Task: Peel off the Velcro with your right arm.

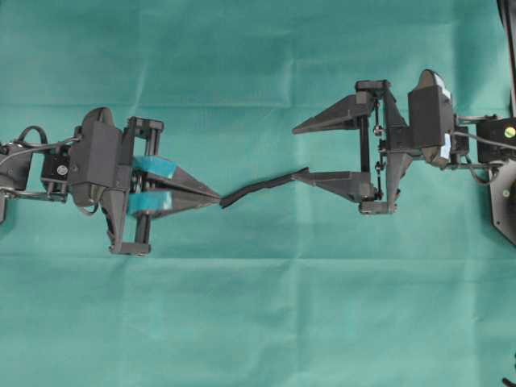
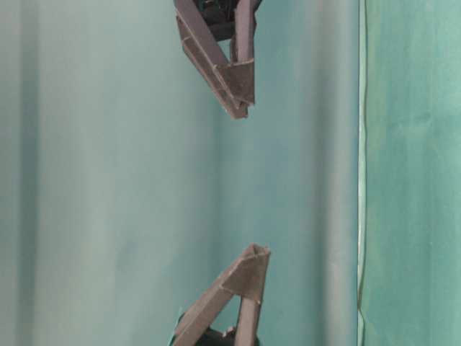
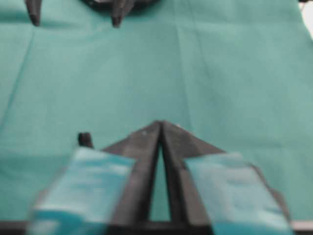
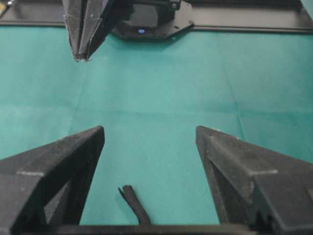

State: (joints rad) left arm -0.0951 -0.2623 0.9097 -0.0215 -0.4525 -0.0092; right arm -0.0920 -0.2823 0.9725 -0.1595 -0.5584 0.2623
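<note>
- the velcro [image 1: 262, 187] is seen as a thin black strap lying on the green cloth [image 1: 258, 322], slanted between the two arms in the overhead view
- one end of the strap is placed just by the tips of the left gripper [image 1: 216, 196]; whether it is touched there cannot be told
- the other end of the strap is seen close to the tip of the lower finger of the right gripper [image 1: 300, 152], and contact there cannot be told either
- the left gripper's fingers, wrapped with teal tape [image 1: 153, 167], are brought nearly together, with the tips meeting and only a thin slit left further back, as shown in the left wrist view [image 3: 160, 125]
- nothing is seen clamped between the left fingertips; a small black end [image 3: 85, 139] is seen just beside the left finger in that view
- the right gripper is held wide open, its two all-black pointed fingers set well apart, and nothing is gripped by it
- in the right wrist view the strap [image 4: 134, 204] is seen on the cloth low in the gap between the spread fingers, nearer the left-hand one
- in the table-level view the two grippers are seen pointing at each other, tips well apart; the strap cannot be made out there
- both arms are stretched toward the middle of the cloth from opposite sides
</note>
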